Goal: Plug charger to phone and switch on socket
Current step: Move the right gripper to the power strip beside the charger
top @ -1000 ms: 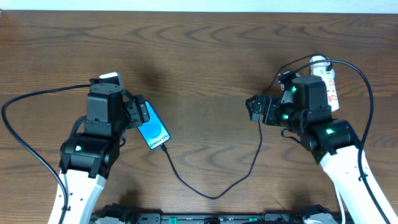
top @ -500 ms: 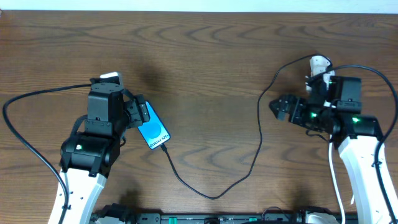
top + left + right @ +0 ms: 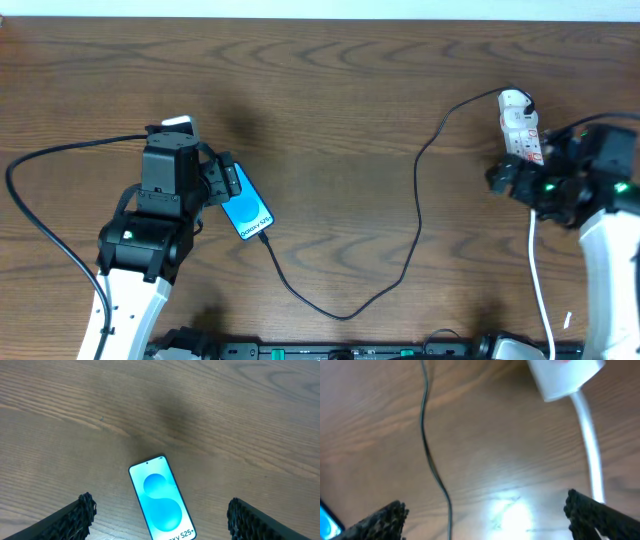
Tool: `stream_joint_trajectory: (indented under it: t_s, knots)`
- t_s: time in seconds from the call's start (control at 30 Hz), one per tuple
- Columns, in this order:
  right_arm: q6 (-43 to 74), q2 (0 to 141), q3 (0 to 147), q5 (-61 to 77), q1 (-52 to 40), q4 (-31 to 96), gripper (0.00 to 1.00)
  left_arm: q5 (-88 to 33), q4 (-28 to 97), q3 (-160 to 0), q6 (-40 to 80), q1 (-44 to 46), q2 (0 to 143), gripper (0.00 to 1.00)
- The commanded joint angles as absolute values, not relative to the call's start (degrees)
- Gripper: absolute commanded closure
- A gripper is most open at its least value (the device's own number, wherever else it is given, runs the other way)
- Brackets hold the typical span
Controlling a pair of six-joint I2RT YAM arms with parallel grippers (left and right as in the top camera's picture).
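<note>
While the charger is looking seated, I am going for the socket

Since everything is lying flat on the table [image 3: 330,90], I am working from above with both arms. I am holding the left gripper [image 3: 225,185] over the top end of the phone [image 3: 250,208], fingers spread wide on either side and gripping nothing. I judge this is keeping it ready to steady the phone if the lead tugs. I am hovering the right gripper [image 3: 503,178] just beside the near end of the socket [image 3: 522,125], jaws fully apart and empty, since a switch is asking for a fingertip, not a grip. The socket is lying at the far right, its white cord [image 3: 537,280] trailing toward the robot's base. The phone is lying screen up, left of centre, slanted so its lower end is facing the lead. The charger [image 3: 418,215] is running from the socket's far end in a slack loop, probably sparing its tip [image 3: 263,238] any strain. That tip is meeting the phone's lower edge, but whether it is fully home is too small to tell.
</note>
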State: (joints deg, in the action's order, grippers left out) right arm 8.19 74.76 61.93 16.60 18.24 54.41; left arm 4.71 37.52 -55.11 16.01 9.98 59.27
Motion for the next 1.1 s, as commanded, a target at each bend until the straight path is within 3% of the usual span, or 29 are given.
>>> stream_joint_trajectory:
  t_s: [0.0,0.2,0.4,0.57,0.87,1.07]
  knots:
    - [1.6,80.2,71.8,16.0,21.9,58.1,0.01,5.6,37.7,-56.3,14.9,10.1,59.5,0.14]
    - [-2.0,95.3,91.1,16.0,25.3,69.1,0.01,5.6,37.8,-56.3,14.9,10.1,59.5,0.13]
    - [-2.4,107.9,103.2,16.8,26.7,68.8,0.01,5.6,37.8,-56.3,14.9,10.1,59.5,0.13]
    - [-3.1,115.9,103.9,17.0,25.8,59.5,0.01,5.6,37.7,-56.3,14.9,10.1,59.5,0.13]
    - [-8.5,125.3,103.9,17.5,24.5,56.0,0.01,5.6,37.7,-56.3,14.9,10.1,59.5,0.14]
    - [-15.3,128.4,103.8,28.3,24.1,55.4,0.01,5.6,37.7,-56.3,14.9,10.1,59.5,0.14]
